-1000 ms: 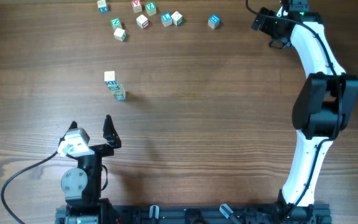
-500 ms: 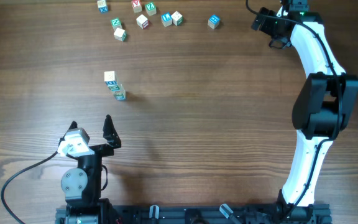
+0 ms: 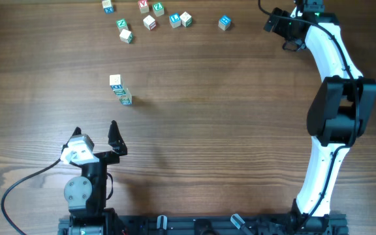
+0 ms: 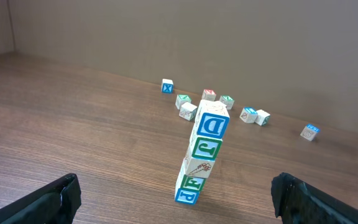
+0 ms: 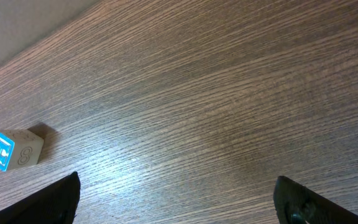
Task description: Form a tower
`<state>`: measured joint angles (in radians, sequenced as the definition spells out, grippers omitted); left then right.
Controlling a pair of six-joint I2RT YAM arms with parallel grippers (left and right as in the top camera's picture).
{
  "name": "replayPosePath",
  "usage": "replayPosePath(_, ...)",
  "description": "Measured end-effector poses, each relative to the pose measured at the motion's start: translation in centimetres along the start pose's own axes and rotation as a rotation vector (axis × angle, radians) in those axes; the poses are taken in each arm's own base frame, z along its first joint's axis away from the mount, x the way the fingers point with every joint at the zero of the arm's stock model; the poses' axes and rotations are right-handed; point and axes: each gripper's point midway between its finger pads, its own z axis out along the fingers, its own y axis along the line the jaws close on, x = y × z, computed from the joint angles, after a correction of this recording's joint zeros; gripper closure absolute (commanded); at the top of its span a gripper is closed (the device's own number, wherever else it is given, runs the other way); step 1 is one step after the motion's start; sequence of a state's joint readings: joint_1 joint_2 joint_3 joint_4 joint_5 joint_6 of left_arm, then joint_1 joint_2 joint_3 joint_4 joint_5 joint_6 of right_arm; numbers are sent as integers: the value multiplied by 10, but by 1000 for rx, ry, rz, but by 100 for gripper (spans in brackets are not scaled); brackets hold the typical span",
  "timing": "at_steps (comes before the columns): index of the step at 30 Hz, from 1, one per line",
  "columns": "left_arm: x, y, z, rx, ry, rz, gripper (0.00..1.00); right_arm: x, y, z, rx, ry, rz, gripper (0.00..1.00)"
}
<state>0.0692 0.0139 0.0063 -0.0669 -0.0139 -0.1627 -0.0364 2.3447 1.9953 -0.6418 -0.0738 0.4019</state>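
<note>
The left tool stands wide open and empty, nearest on the table. Beyond it the tower stands free, leaning slightly. Loose cubes lie scattered far back. The right tool, open and empty, hovers beside a blue cube.

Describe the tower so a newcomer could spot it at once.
On the wooden table, look just ahead of the left gripper, well short of the loose cubes scattered along the far edge. The tower is the only stack: several letter cubes, slightly crooked, with a blue letter on top.
</note>
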Motion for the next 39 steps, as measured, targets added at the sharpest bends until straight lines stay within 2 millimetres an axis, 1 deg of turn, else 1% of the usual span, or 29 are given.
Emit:
replayPosePath(6, 0, 0, 0, 0, 0, 0, 0, 0, 0, 0, 0, 0, 0, 0)
replayPosePath(8, 0, 0, 0, 0, 0, 0, 0, -1, 1, -3, -2, -4, -1, 0)
replayPosePath(9, 0, 0, 0, 0, 0, 0, 0, -3, 3, -7, -5, -10, -1, 0)
replayPosePath(11, 0, 0, 0, 0, 0, 0, 0, -17, 12, -34, -26, -55, -8, 0)
replayPosePath(14, 0, 0, 0, 0, 0, 0, 0, -52, 41, -112, -94, -196, -28, 0)
replayPosePath(15, 0, 0, 0, 0, 0, 0, 0, -60, 48, -135, -114, -237, -33, 0)
replayPosePath(16, 0, 0, 0, 0, 0, 0, 0, -72, 58, -177, -147, -308, -41, 0)
replayPosePath(17, 0, 0, 0, 0, 0, 0, 0, -80, 66, -215, -177, -372, -48, 0)
replayPosePath(18, 0, 0, 0, 0, 0, 0, 0, -86, 71, -246, -201, -425, -52, 0)
replayPosePath(19, 0, 0, 0, 0, 0, 0, 0, -89, 75, -282, -226, -482, -57, 0)
replayPosePath(21, 0, 0, 0, 0, 0, 0, 0, -91, 81, -361, -283, -612, -66, 0)
replayPosePath(22, 0, 0, 0, 0, 0, 0, 0, -89, 82, -398, -308, -672, -70, 0)
replayPosePath(23, 0, 0, 0, 0, 0, 0, 0, -83, 83, -439, -338, -740, -75, 0)
replayPosePath(24, 0, 0, 0, 0, 0, 0, 0, -78, 82, -468, -359, -787, -78, 0)
replayPosePath(27, 0, 0, 0, 0, 0, 0, 0, -60, 79, -533, -407, -897, -86, 0)
replayPosePath(29, 0, 0, 0, 0, 0, 0, 0, -49, 76, -563, -429, -949, -89, 0)
replayPosePath(30, 0, 0, 0, 0, 0, 0, 0, -45, 74, -572, -435, -962, -90, 0)
replayPosePath(31, 0, 0, 0, 0, 0, 0, 0, -40, 72, -576, -434, -959, -90, 0)
replayPosePath(32, 0, 0, 0, 0, 0, 0, 0, -34, 70, -576, -427, -945, -89, 0)
replayPosePath(34, 0, 0, 0, 0, 0, 0, 0, -30, 67, -566, -408, -900, -86, 0)
replayPosePath(36, 0, 0, 0, 0, 0, 0, 0, -45, 74, -570, -440, -973, -91, 0)
replayPosePath(37, 0, 0, 0, 0, 0, 0, 0, -52, 78, -575, -462, -1023, -94, 0)
replayPosePath(38, 0, 0, 0, 0, 0, 0, 0, -58, 81, -585, -490, -1088, -99, 0)
replayPosePath(39, 0, 0, 0, 0, 0, 0, 0, -60, 82, -591, -512, -1140, -102, 0)
